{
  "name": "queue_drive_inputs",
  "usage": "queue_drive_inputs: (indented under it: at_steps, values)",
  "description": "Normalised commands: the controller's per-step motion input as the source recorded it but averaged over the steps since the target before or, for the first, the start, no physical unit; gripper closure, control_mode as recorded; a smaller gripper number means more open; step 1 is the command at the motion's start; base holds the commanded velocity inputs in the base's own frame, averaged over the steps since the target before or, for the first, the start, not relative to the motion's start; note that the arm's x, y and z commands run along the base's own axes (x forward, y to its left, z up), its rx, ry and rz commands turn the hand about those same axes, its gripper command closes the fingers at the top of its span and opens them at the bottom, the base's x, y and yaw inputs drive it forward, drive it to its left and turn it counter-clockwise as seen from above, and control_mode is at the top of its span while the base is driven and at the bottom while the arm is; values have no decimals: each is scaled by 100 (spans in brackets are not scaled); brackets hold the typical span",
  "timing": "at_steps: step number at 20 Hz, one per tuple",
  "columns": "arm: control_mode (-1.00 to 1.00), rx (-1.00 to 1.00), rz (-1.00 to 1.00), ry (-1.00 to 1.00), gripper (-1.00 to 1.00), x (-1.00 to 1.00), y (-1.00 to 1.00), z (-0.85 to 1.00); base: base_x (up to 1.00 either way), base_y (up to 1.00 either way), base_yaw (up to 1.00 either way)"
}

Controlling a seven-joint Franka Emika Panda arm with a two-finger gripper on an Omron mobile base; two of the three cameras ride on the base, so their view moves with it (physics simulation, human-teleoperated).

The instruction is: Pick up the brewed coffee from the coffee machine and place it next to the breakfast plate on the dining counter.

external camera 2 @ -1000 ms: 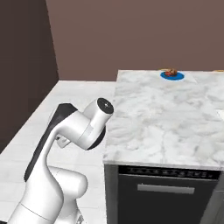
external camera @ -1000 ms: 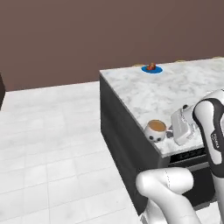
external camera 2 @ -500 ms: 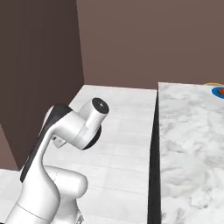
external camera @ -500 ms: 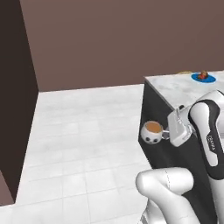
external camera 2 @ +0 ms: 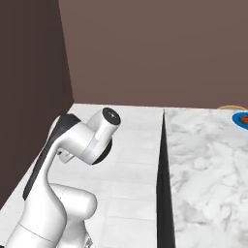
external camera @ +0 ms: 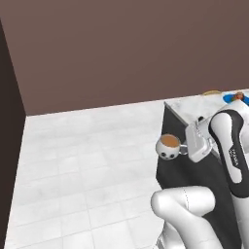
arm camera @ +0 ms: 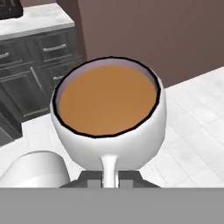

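The claw (external camera: pixel 187 148) pinches the handle of the mug (external camera: pixel 168 146), holding it upright and full over white floor tiles (external camera: pixel 87 160) before a brown wall (external camera: pixel 112 48), just left of the marble tabletop (external camera 2: pixel 208 169), whose blue plate (external camera 2: pixel 241 118) lies far right.

Base views look forward-down from behind arm, sharing dining counter (external camera 2: pixel 208 164) corner; hand view sits close above mug (arm camera: pixel 109 118).
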Motion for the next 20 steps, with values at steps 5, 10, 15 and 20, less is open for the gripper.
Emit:
queue_drive_inputs:
  at_steps: [5,10,15,20]
  values:
    - [100,0,0,0,100,0,0,0,100,37,-32]
    - [100,0,0,0,100,0,0,0,100,52,-36]
    - [100,0,0,0,100,0,0,0,100,68,-42]
    - [100,0,0,0,100,0,0,0,100,77,-51]
